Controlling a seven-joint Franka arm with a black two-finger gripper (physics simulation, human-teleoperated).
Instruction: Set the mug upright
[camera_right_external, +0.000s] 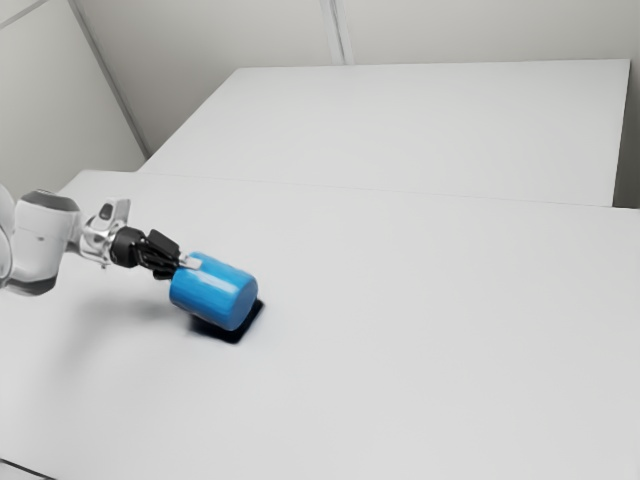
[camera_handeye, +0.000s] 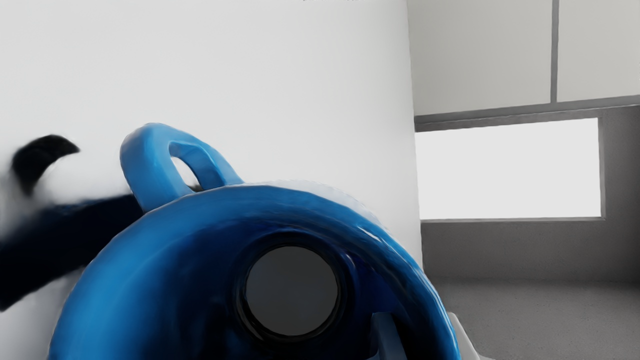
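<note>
Gripper (camera_right_external: 188, 263) nearly closed on blue mug (camera_right_external: 214, 291) w/ 1 finger (camera_handeye: 386, 336) in, 1 out

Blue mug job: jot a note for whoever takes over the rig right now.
Hand: shut on the wall of the blue mug, one finger inside the mouth, one outside.
Mug: tipped sideways, base toward the exterior view's right; I can't tell whether it touches the white table.
Done: mug gripped.
Left: turn it base down, stand it on the table, release.
</note>
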